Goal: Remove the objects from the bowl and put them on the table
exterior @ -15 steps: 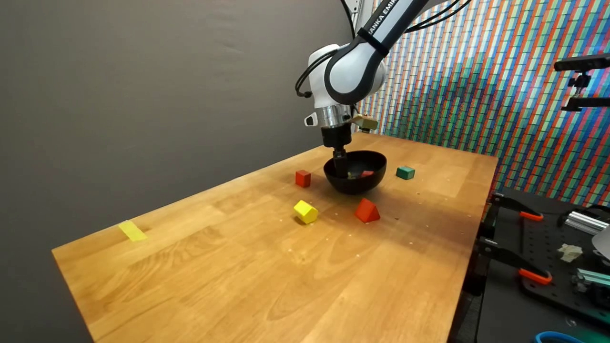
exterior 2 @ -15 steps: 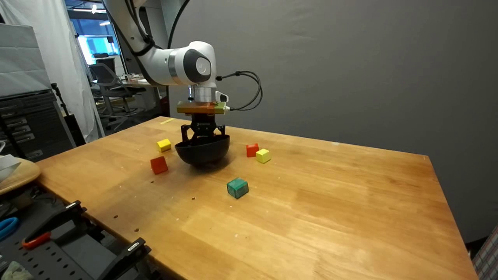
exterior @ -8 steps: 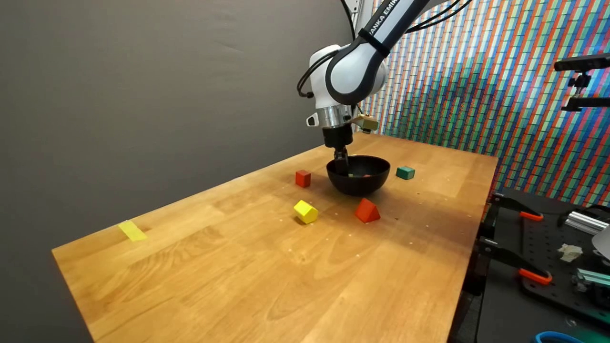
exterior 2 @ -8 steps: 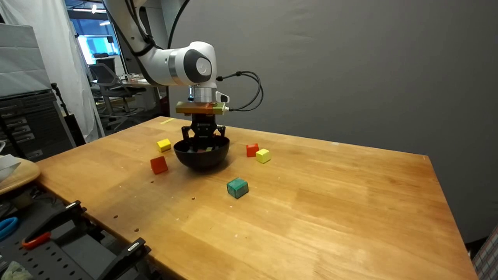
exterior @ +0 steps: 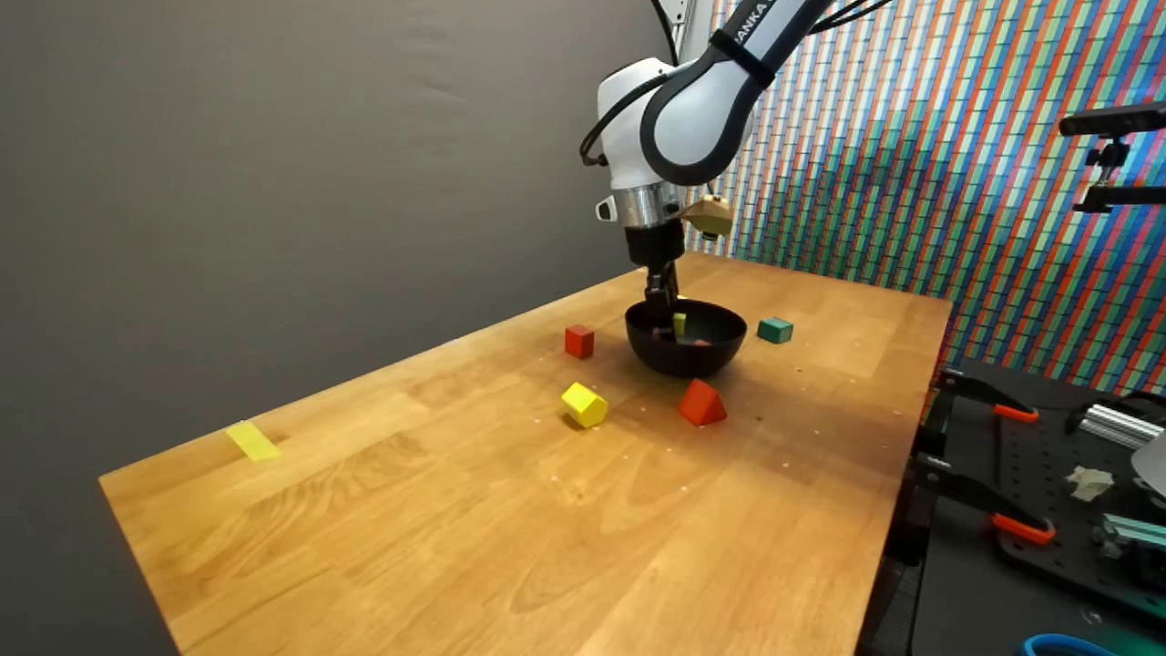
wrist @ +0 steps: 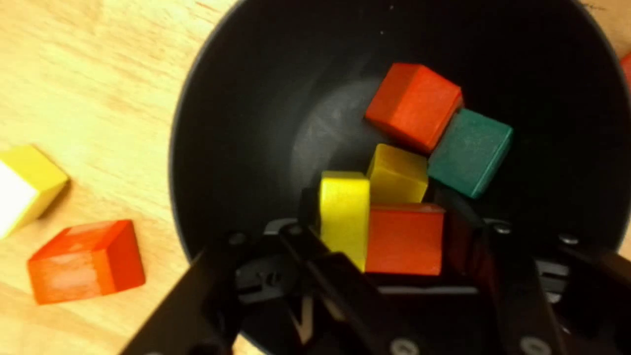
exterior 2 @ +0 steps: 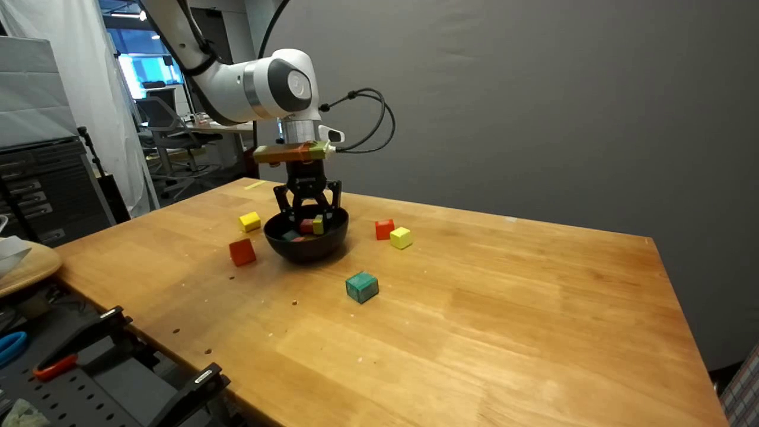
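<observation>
At lower centre of the wrist view, within the black bowl (wrist: 236,123), the hand (wrist: 383,224) pinches a yellow block (wrist: 345,217) and a red block (wrist: 405,240) side by side. Both look light and stiff; where they meet might slip, so opposite flat faces grip best.

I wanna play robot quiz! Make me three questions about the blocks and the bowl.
1. How many blocks is the gripper holding?
2. True or false: every block is inside the bowl.
3. Which colour block sits beside the loose red block in the bowl: a) purple, b) green, c) white?

Key:
1. Two: gripped yellow block and gripped red block.
2. False: a yellow cube sits on the table.
3. b, the green block.
</observation>
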